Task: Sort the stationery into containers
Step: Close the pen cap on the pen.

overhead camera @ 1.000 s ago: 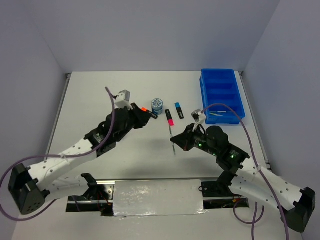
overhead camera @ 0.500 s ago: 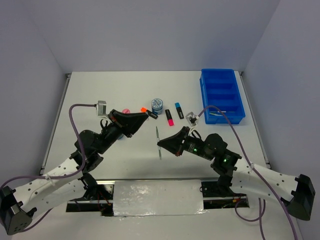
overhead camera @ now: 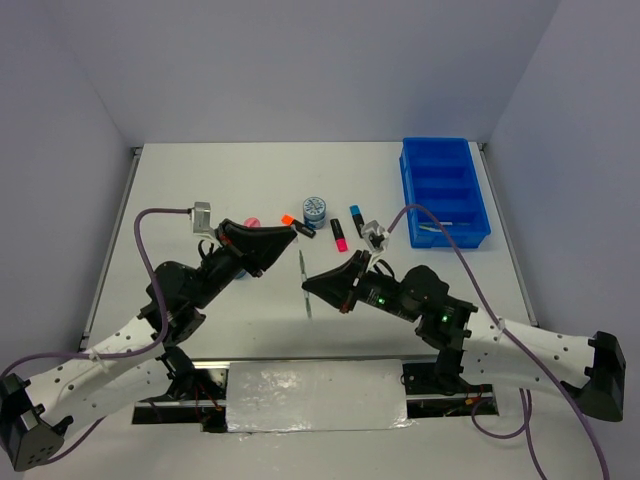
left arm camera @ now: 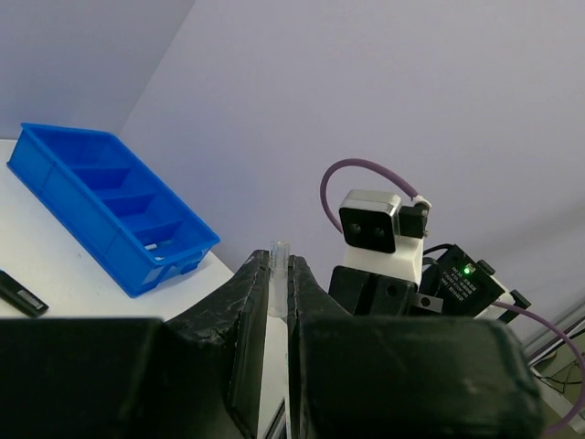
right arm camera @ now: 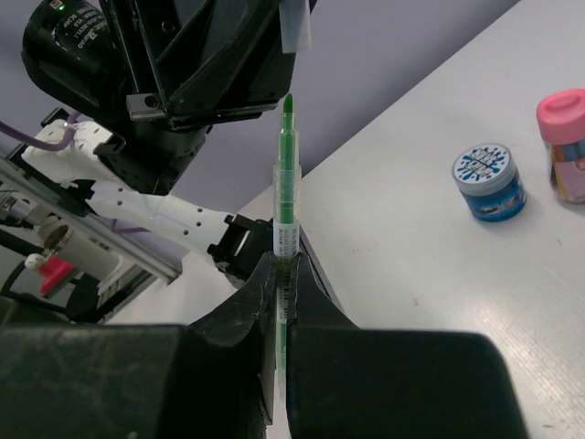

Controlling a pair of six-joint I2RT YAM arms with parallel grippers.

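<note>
My right gripper [overhead camera: 309,286] [right arm camera: 285,267] is shut on a thin green pen [overhead camera: 304,262] [right arm camera: 288,183], held upright above the table with its bare tip up. My left gripper [overhead camera: 296,233] [left arm camera: 279,267] is shut on a clear pen cap [left arm camera: 279,273] [right arm camera: 293,23], which hangs just above the pen's tip. Lying on the table behind them are the orange highlighter [overhead camera: 291,222], the pink highlighter [overhead camera: 340,236] and the blue highlighter [overhead camera: 357,220]. A blue-white tub [overhead camera: 315,208] [right arm camera: 489,179] and a pink bottle [overhead camera: 252,224] [right arm camera: 563,144] are there too. The blue tray [overhead camera: 474,192] [left arm camera: 55,187] sits at the far right with thin pens [overhead camera: 436,229] in its nearest compartment.
The two arms meet over the middle of the table, gripper to gripper. Grey walls close in the table at the left, the back and the right. The arms' bases and a metal plate [overhead camera: 315,395] line the near edge.
The left arm rose and turned its gripper. The right gripper carried the green pen left, towards the left gripper and the cap.
</note>
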